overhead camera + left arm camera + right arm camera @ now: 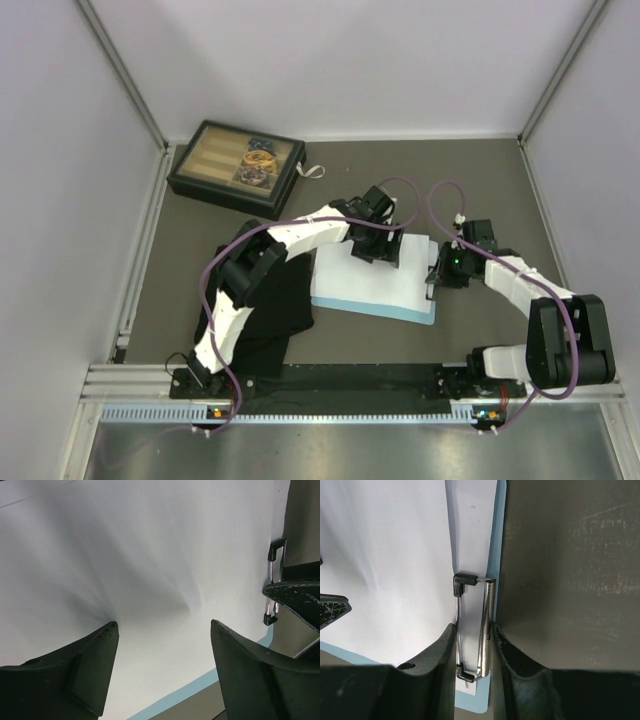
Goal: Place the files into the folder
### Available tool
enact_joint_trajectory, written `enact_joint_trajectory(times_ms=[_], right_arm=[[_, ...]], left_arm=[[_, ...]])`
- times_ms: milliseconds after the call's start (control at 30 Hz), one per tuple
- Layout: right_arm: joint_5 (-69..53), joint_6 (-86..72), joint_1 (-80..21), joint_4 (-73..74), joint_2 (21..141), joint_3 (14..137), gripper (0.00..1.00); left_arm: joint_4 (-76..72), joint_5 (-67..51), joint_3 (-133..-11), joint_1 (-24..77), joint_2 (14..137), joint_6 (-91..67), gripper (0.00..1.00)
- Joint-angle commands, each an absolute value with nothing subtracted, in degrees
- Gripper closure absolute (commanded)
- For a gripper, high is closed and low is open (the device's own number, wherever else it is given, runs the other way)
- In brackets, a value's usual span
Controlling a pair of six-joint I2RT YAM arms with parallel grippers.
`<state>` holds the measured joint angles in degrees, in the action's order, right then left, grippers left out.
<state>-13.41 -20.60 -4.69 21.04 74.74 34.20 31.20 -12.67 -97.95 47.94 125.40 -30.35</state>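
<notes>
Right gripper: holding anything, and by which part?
The right gripper pinches the silver metal clip on the short edge of the light-blue clipboard. The left gripper, open over white paper, holds nothing.

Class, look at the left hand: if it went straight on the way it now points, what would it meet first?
The white paper sheet lying on the light-blue clipboard. The left hand, open, points down at it with nothing in between; how far off the sheet is, the picture leaves unclear.

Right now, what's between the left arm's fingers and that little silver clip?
Only bare white paper, lying on the blue folder, separates the left fingers from the clip; the left wrist view shows it.
</notes>
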Motion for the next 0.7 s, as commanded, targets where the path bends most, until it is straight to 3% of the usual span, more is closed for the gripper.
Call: enact_joint_trajectory(times_ms=[0, 667], right_arm=[[-15.73, -20.83, -4.31, 19.16, 74.88, 34.72, 1.0], [-17.05, -21.44, -3.69, 18.46, 73.57, 34.72, 1.0]], left_arm=[[30.5, -15.99, -100.19, 48.16, 125.69, -30.06, 0.22], [23.82, -20.48, -103.36, 47.37, 134.38, -37.8, 0.25]])
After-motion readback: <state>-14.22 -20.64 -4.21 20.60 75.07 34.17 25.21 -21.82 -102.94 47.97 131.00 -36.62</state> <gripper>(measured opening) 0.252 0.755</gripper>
